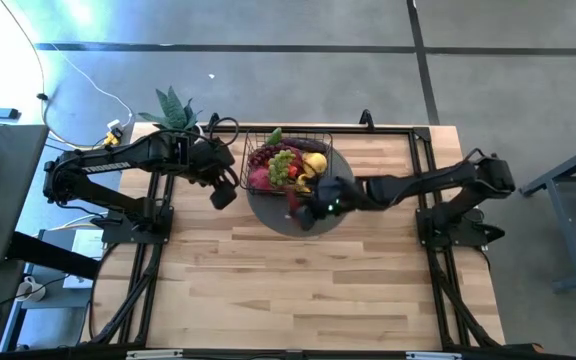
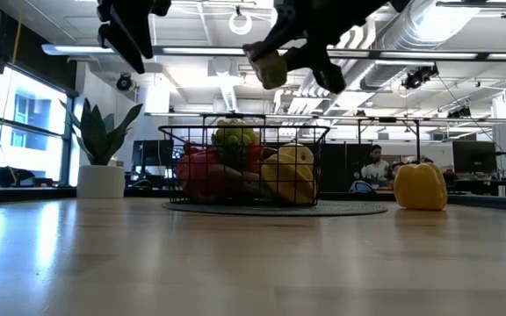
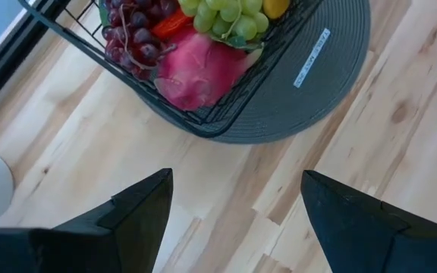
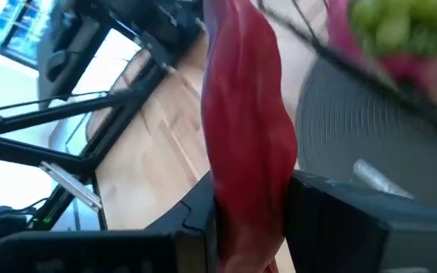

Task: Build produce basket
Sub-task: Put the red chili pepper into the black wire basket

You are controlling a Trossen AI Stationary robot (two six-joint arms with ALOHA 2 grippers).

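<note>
While the right claw [image 1: 313, 207] grips a red pepper [image 4: 245, 136] above the mat's [image 1: 273, 216] near edge, a crowded basket [image 1: 290, 158] could shed it. Left claw [image 1: 223, 192] gapes beside the basket.

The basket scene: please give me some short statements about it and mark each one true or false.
1. The right gripper holds a red pod. True.
2. The basket stands directly on bare wood. False: it stands on a grey round mat.
3. The left gripper is open and holds nothing. True.
4. The basket has no produce in it. False: green grapes and a pink dragon fruit lie inside.
5. A yellow pepper lies on the table outside the basket. True.
</note>
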